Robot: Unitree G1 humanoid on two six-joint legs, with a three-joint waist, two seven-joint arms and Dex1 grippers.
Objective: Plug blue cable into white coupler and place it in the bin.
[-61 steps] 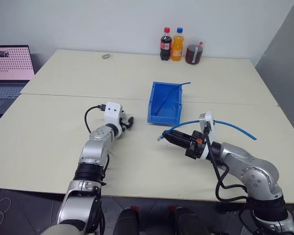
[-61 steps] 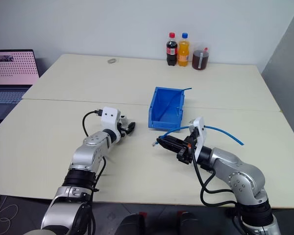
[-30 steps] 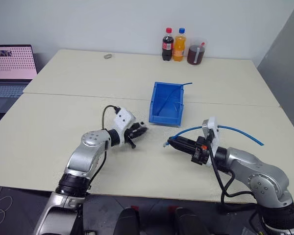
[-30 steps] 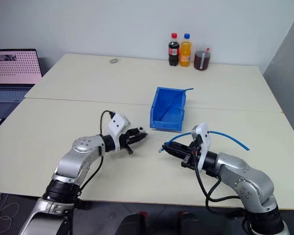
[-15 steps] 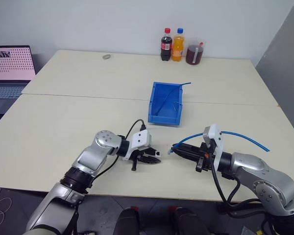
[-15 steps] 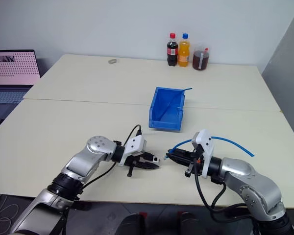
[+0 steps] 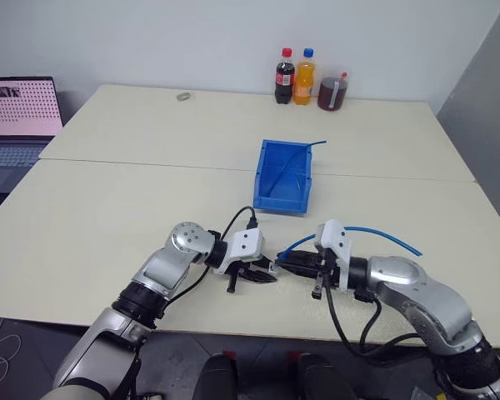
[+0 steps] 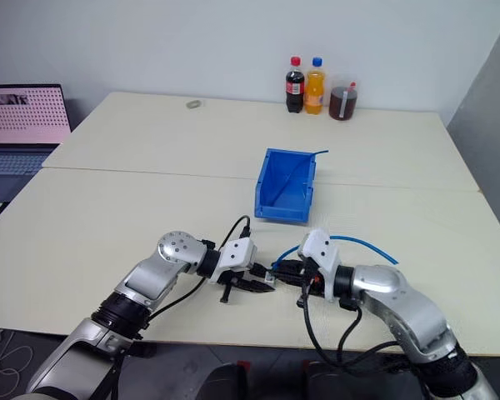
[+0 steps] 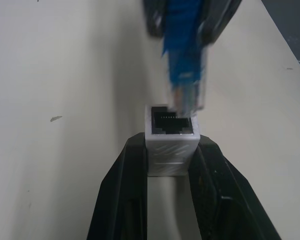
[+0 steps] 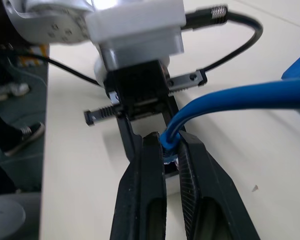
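Observation:
My left gripper (image 7: 267,273) is shut on the white coupler (image 9: 171,135), a small boxy block whose dark socket faces away from the wrist. It hovers just above the near table edge. My right gripper (image 7: 287,265) points at it from the right and is shut on the blue cable (image 10: 230,99) just behind its clear-blue plug (image 9: 186,85). The plug tip sits at the socket's mouth, slightly off to one side; I cannot tell whether it is inside. The cable arcs back to the right over the table (image 7: 383,229). The blue bin (image 7: 283,177) stands beyond both grippers, mid-table.
A second thin blue cable (image 7: 315,142) leans diagonally in the bin and pokes over its far rim. Two bottles (image 7: 292,77) and a cup (image 7: 332,92) stand at the far edge. A laptop (image 7: 17,117) is at far left. The table's front edge runs close under both grippers.
My left gripper shut on the coupler and swung toward the near edge and right, then held still. My right gripper moved left with the cable, closing the gap until the plug met the coupler.

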